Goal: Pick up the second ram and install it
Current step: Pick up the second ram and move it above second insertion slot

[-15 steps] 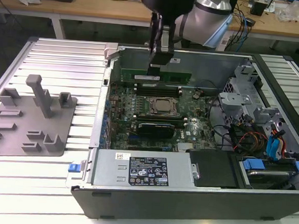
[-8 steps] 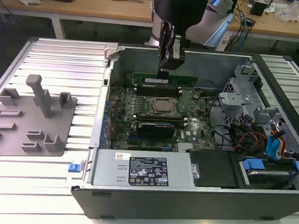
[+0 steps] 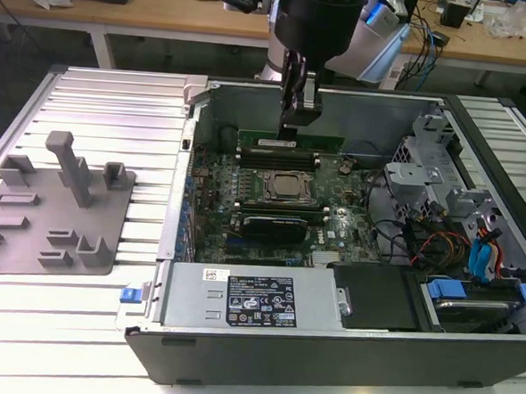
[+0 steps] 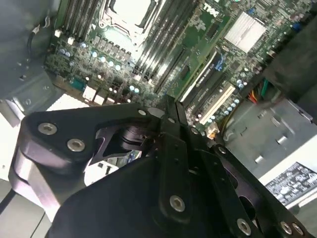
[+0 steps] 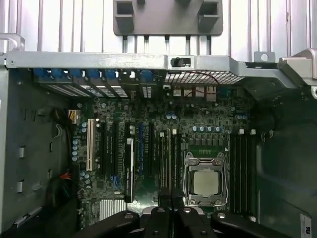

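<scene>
**Beside the CPU socket: ram stick in a closed gripper**

Along the far side of the CPU socket (image 3: 286, 188), in the exterior view, the second ram (image 3: 289, 143) is seen hanging on edge above the board, white label facing the camera. Directly above its middle the gripper (image 3: 296, 120) is held. Its fingers are pressed together, with the stick held between them. Everything is enclosed by 1 open computer case (image 3: 236, 338), laid on a slatted table (image 3: 108, 98) beside a grey fixture plate (image 3: 29, 227).
</scene>
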Controlling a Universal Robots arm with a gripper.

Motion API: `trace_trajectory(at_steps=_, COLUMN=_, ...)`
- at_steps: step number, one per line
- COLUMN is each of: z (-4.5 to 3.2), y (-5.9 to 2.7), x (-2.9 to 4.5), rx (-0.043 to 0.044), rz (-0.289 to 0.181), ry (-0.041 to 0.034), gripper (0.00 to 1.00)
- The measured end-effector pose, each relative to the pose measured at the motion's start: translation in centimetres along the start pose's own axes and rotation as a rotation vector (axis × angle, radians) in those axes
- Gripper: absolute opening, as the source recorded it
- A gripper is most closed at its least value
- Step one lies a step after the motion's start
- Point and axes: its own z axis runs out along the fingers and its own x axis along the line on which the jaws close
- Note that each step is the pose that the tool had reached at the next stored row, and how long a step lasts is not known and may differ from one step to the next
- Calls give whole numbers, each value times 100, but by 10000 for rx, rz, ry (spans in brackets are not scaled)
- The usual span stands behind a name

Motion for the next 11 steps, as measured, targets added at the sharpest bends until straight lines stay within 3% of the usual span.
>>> trace_trajectory(at_steps=6, z=234, y=-50, x=-166, rx=0, rz=-3, ry=-1, gripper=9)
trace_trajectory(at_steps=11, z=422, y=-81, x=-218, rx=-2, rz=0, ry=0, gripper=9)
